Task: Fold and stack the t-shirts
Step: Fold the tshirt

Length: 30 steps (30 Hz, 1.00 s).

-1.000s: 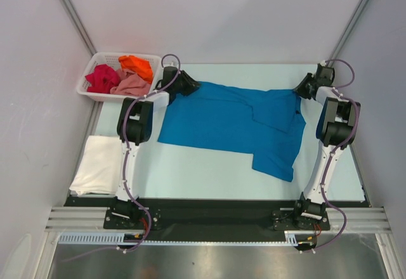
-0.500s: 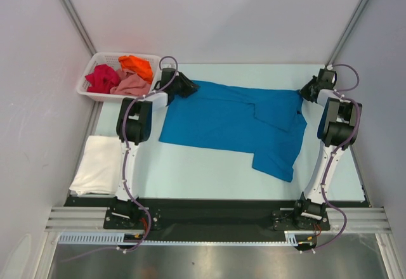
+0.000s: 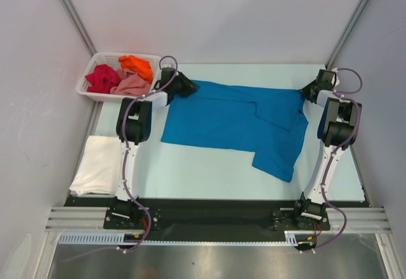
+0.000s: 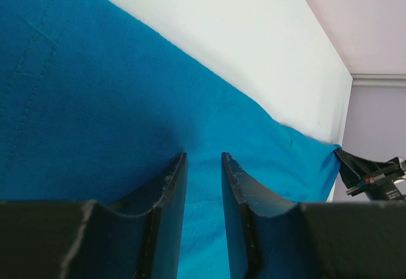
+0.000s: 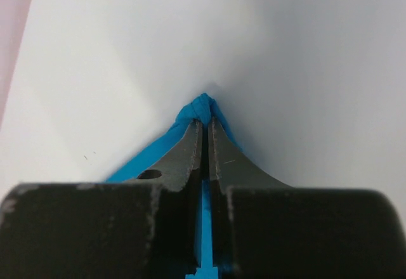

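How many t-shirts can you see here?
5. A blue t-shirt spread on the table, a white t-shirt folded at left, and crimson, orange and pink ones in the basket, which may hide more.

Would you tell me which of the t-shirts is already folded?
The white t-shirt, lying flat at the table's near-left corner; the blue t-shirt is spread out, the other three bunched in the basket.

Both arms (image 3: 130, 146) are white links with black joint housings, each trailed by a looping purple-grey cable. Each hand (image 5: 205, 127) has two dark, scuffed, tapering fingers (image 4: 170, 184); one seems to have a small hole.
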Each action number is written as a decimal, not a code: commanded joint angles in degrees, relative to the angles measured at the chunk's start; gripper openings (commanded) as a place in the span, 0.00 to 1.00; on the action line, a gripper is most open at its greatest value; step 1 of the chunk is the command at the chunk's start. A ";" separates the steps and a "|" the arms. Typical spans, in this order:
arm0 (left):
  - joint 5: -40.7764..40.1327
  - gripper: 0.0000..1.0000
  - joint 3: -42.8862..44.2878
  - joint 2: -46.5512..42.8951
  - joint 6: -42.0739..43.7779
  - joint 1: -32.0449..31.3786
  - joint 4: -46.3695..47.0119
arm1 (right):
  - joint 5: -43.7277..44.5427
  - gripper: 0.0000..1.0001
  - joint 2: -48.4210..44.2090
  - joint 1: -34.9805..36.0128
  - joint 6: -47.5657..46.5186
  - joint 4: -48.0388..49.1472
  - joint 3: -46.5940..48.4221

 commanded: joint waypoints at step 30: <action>-28.51 0.43 -11.06 -17.41 12.34 -0.85 -10.66 | 16.25 0.64 -12.62 12.21 -23.34 -15.24 3.65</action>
